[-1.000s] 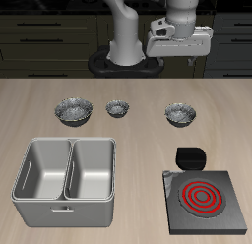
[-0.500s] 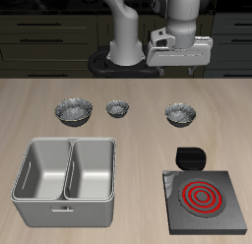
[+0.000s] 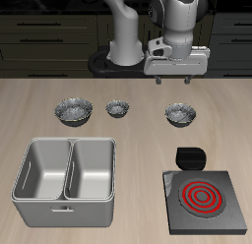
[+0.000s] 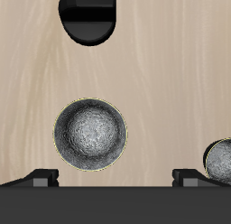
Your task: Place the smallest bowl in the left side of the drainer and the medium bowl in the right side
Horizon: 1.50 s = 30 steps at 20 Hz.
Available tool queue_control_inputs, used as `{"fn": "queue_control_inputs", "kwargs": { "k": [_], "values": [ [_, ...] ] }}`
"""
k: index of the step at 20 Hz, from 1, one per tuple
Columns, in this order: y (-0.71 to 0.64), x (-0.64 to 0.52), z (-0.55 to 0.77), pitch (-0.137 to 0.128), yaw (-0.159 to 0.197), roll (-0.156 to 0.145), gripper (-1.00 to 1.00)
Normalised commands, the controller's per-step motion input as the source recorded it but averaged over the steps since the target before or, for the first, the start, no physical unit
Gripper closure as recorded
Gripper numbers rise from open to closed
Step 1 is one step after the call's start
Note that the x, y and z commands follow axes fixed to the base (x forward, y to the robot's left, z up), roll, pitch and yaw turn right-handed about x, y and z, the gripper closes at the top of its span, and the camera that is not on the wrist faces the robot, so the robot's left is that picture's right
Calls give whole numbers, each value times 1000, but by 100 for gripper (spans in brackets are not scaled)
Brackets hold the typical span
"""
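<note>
Three speckled metal bowls stand in a row across the table. The smallest bowl (image 3: 117,108) is the middle one, and it shows cut off at the edge of the wrist view (image 4: 219,162). The medium bowl (image 3: 180,113) stands apart at one end of the row and sits whole on the wood in the wrist view (image 4: 90,135). My gripper (image 3: 174,81) hangs open well above the medium bowl with nothing between its fingertips (image 4: 41,178). The drainer (image 3: 64,213) sits nearer the table's front edge, both of its compartments empty.
The widest bowl (image 3: 73,110) stands at the other end of the row, behind the drainer. A black stove (image 3: 204,197) with a red coil sits near the front edge, its black rounded part (image 4: 87,15) toward the medium bowl.
The gripper has come down and shifted slightly over the medium bowl, still open. The bowls and the drainer have not moved.
</note>
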Motion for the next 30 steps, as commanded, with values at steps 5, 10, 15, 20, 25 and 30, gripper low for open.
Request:
{"fn": "queue_control_inputs", "kwargs": {
  "k": [5,10,15,20,25,30],
  "values": [
    [-96,78,-340,29,-23,0,-100],
    [-120,-15,-261,23,-21,-11,-100],
    [19,-69,-177,14,-3,12,-100],
    [-1,2,-304,40,-3,6,-100],
    [-18,43,-209,39,-13,9,-100],
    [10,9,-240,34,-12,6,-100]
  ]
}}
